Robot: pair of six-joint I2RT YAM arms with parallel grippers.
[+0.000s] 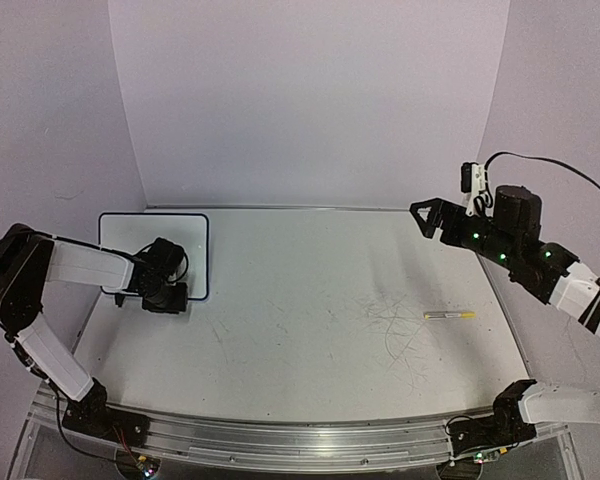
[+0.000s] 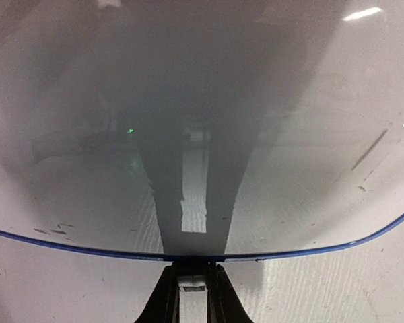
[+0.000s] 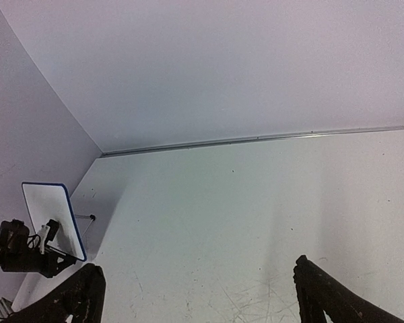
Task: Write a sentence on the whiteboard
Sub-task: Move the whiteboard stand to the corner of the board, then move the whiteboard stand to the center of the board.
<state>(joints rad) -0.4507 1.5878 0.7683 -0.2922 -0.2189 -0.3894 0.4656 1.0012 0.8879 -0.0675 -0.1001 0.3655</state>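
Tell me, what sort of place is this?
Probably a robotics lab test cell: a left arm and a right arm bolted to a rail at a scuffed white table, plain lilac walls boxing it in, and a whiteboard and pen as props.

No legible text anywhere.

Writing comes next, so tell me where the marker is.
In the top view, the marker lies flat on the table, right side, just right of the grey scribbles.

Tabletop (image 1: 310, 290) lies open between the whiteboard (image 1: 155, 228) and the marker (image 1: 449, 315)
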